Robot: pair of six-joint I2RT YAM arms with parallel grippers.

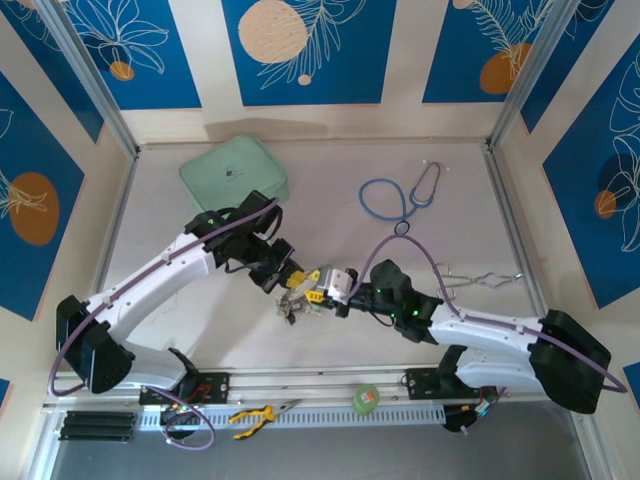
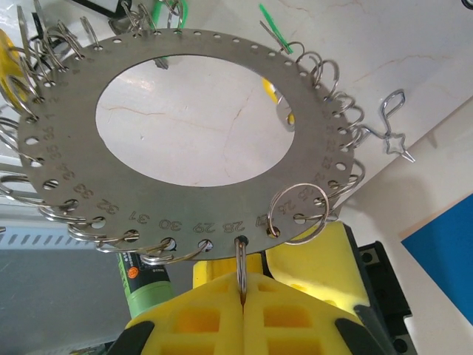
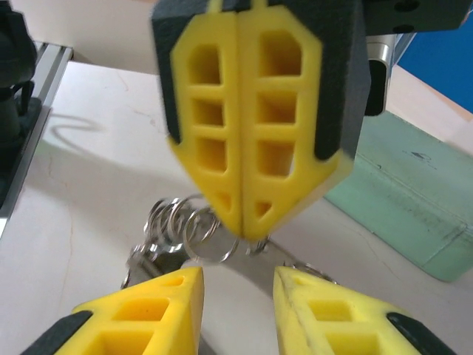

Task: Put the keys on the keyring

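Note:
The keyring is a flat silvery disc with numbered holes and small split rings round its rim. My left gripper is shut on one split ring hanging from the hole by number 28, and holds the disc above the table. Green tags of the keys show past the far rim. In the right wrist view the left gripper's shut fingers pinch that ring, with the keyring edge-on below. My right gripper is open just short of it, nothing between its fingers. Blurred keys hang at the left.
A mint-green case lies at the back left and a blue stethoscope at the back right. A wire clip rests behind the right arm. Yellow pliers and a green roll sit on the front rail.

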